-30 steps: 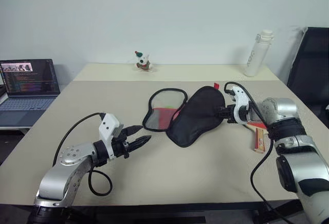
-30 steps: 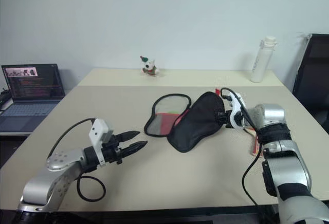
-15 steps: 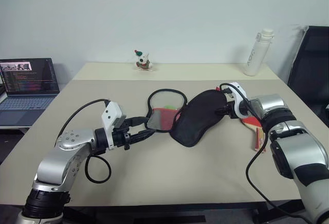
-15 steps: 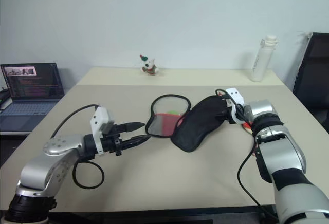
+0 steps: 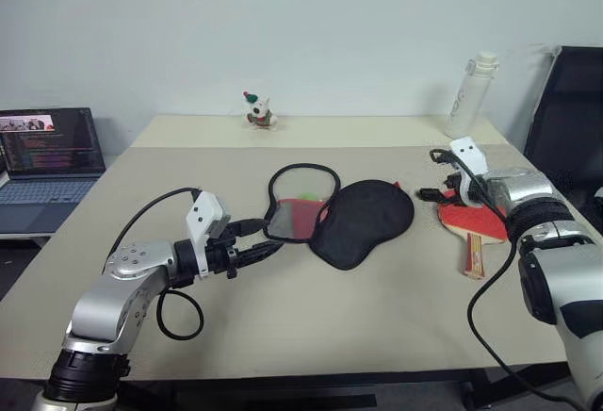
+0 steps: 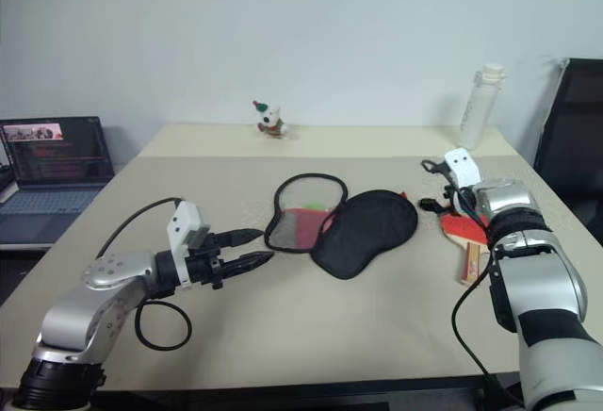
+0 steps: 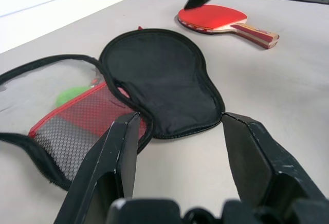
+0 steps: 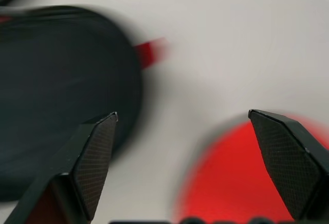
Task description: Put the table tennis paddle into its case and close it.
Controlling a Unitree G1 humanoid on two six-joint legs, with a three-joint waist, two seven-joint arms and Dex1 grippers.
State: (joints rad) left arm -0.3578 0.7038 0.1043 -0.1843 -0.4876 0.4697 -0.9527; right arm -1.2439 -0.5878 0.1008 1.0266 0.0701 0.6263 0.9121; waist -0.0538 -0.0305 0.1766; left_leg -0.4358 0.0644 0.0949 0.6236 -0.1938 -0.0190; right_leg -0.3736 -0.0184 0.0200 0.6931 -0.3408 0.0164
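Observation:
The case (image 5: pixel 363 222) lies unzipped and spread open at mid-table, its black half flat on the right and its mesh-and-red half (image 5: pixel 300 205) on the left. To its right lies the table tennis paddle (image 5: pixel 468 222), red face up, handle (image 5: pixel 474 255) toward me. My right gripper (image 5: pixel 435 192) hovers open between the case's tip and the paddle blade, holding nothing; its wrist view has the black case (image 8: pixel 61 90) and the red blade (image 8: pixel 241 183) below. My left gripper (image 7: pixel 180 118) is open just short of the case's near-left edge, empty.
A small green thing (image 7: pixel 72 94) sits inside the mesh half. A laptop (image 5: pixel 47 152) stands off the table's left. A toy figure (image 5: pixel 254 109) and a white bottle (image 5: pixel 468 95) stand at the far edge. A black chair (image 5: pixel 565 119) is on the right.
My right gripper has let go of the case's black half, which has dropped flat on the table. It opened and drew back to the right, over the paddle. The left gripper has moved a little toward the case.

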